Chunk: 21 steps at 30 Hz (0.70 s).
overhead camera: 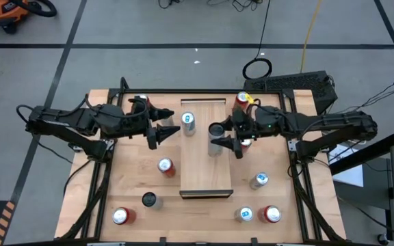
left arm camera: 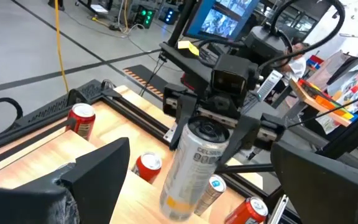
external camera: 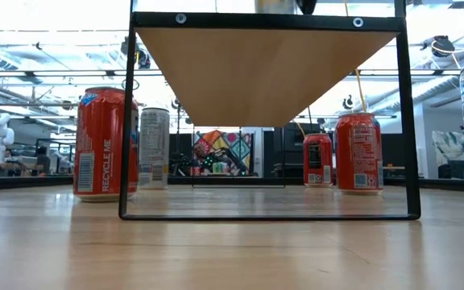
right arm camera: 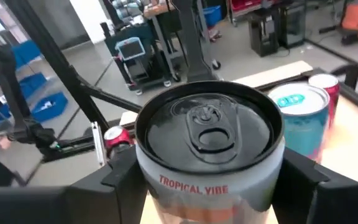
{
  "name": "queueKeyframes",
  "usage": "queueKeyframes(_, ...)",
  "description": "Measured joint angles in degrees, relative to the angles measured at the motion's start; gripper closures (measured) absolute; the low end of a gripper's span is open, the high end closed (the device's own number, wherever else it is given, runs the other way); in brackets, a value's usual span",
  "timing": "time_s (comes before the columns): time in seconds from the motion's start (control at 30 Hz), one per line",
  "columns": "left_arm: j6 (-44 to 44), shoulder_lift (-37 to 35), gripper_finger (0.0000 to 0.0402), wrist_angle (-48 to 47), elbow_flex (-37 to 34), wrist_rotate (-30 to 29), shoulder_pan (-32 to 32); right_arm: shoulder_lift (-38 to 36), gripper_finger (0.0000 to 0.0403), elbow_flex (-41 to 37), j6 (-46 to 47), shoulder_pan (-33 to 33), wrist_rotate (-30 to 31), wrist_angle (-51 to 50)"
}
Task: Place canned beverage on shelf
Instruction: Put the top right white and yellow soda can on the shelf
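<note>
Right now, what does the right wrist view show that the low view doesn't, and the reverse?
Right wrist view only: the right gripper closed on a black-topped can printed TROPICAL VIBE, with a blue-topped can beside it.

Low view only: the shelf seen from underneath on its black frame, and a red can reading RECYCLE ME.

Both: the wooden tabletop and other red cans.
</note>
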Motion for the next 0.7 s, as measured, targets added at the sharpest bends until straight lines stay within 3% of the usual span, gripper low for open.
queueKeyframes(0.23,-0.5,0.0,0.0008,-0.5,0.0,-0.6,0.0,4.4,0.0167,-0.1,-7.7,0.0,1.0,2.6)
queueKeyframes(0.43,-1.0,0.0,0.0008,-1.2,0.0,-0.8,-1.0,6.8,0.0167,-0.1,-7.7,0.1,-0.3,2.8)
queueKeyframes(0.7,-0.5,0.1,0.0008,-1.2,0.0,-1.3,-0.9,8.1,0.0167,-0.1,-9.1,0.1,-0.5,10.5)
